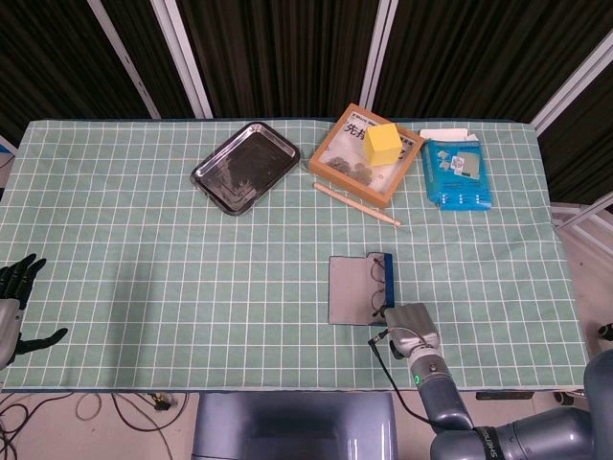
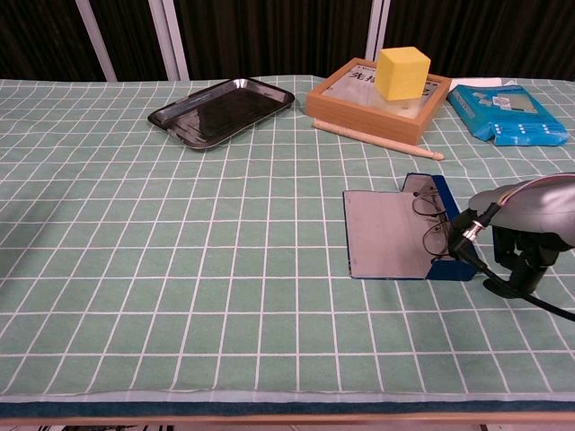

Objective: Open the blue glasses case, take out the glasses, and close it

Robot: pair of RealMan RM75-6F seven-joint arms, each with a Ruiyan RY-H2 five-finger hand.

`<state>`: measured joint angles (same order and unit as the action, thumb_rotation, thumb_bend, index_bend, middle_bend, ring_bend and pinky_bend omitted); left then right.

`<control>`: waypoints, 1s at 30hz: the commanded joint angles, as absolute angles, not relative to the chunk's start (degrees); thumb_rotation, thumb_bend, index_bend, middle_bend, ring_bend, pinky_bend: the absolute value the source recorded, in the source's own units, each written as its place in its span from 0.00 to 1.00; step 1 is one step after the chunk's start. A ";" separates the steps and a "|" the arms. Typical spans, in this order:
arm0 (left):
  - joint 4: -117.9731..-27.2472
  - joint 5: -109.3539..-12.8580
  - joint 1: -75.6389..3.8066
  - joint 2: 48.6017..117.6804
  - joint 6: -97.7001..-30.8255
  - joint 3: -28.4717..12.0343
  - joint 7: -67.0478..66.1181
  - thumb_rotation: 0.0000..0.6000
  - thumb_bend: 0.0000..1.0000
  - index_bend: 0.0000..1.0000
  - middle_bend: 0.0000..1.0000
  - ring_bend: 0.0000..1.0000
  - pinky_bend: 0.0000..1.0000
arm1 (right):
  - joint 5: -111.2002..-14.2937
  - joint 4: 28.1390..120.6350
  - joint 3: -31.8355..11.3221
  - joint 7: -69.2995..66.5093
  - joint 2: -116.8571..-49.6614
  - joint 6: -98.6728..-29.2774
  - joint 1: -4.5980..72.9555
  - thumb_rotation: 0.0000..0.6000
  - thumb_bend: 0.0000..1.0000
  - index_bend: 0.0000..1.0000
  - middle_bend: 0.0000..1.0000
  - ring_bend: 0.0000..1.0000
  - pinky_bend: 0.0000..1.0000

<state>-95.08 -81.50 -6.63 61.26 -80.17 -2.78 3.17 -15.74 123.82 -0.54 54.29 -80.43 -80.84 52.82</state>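
The blue glasses case (image 1: 351, 290) (image 2: 386, 235) lies open on the green checked cloth, its grey lid flat to the left and its blue base (image 2: 449, 268) at the right. Thin-framed glasses (image 1: 379, 287) (image 2: 429, 221) lie in the base, partly over the lid's edge. My right hand (image 1: 413, 326) (image 2: 526, 244) hovers just right of and nearer than the case, fingers pointing down, holding nothing and clear of the case. At the far left edge of the head view, off the table, my left hand (image 1: 13, 303) has its fingers spread and empty.
At the back stand a black metal tray (image 1: 245, 167) (image 2: 222, 109), a wooden frame box (image 1: 337, 151) with a yellow cube (image 1: 381, 144) (image 2: 402, 72) on it, and a blue packet (image 1: 457, 173) (image 2: 505, 114). A wooden stick (image 1: 356, 204) (image 2: 377, 139) lies in front of the box.
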 commanded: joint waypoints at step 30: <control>-95.49 -81.75 -6.40 61.08 -80.64 -2.77 3.26 1.00 0.00 0.00 0.00 0.00 0.00 | -9.73 115.21 -1.38 60.07 -77.67 -81.91 51.05 1.00 0.48 0.33 0.90 0.98 1.00</control>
